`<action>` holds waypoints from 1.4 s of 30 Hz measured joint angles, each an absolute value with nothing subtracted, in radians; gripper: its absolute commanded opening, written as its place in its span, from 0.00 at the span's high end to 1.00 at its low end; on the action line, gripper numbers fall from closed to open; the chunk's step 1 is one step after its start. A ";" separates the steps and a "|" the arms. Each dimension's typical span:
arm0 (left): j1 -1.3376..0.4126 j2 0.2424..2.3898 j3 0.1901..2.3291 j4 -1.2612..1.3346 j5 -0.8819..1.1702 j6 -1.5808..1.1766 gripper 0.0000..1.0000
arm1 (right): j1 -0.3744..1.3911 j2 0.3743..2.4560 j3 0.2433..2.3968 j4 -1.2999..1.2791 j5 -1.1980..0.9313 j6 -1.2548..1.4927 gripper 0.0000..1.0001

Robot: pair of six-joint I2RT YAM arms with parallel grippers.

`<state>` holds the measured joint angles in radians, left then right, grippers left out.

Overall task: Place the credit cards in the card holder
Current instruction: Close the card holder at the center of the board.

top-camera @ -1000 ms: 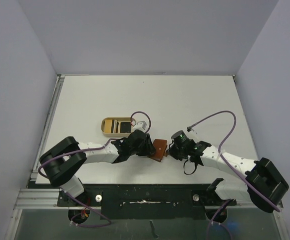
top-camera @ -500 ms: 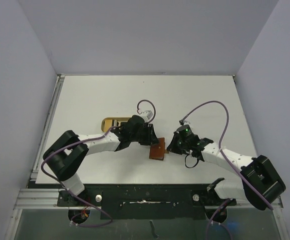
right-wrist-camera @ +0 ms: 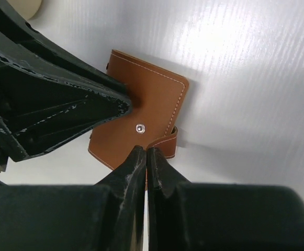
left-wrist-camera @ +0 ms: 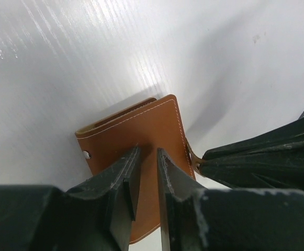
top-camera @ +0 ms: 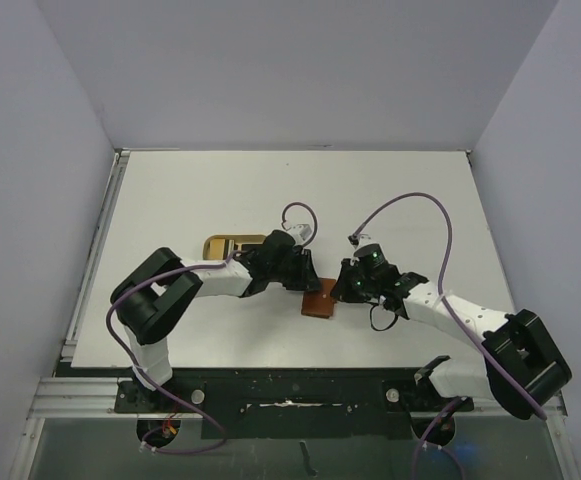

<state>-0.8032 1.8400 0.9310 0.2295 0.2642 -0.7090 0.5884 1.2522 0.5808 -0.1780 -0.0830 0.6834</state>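
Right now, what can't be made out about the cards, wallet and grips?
- Credit cards: top view, the left arm covers most of the tray; none countable.
- Card holder slots: both wrist views show only its outer cover.
- Left gripper: its own fingers hide any contact with the card holder.
- Right gripper: shut by the snap tab; fingertips hide any pinch.
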 measured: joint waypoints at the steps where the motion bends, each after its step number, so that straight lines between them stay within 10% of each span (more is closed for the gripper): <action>1: -0.803 1.840 0.927 0.234 0.262 -0.715 0.82 | 0.588 1.255 0.585 -0.172 -0.087 0.683 1.00; 42: -0.770 1.649 0.643 0.342 0.183 -0.884 0.74 | 0.618 1.506 0.785 -0.233 -0.130 0.567 1.00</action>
<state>-0.7696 1.6489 0.6434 0.3424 0.1829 -0.8837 0.6182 1.5059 0.7849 -0.2333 -0.1303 0.5671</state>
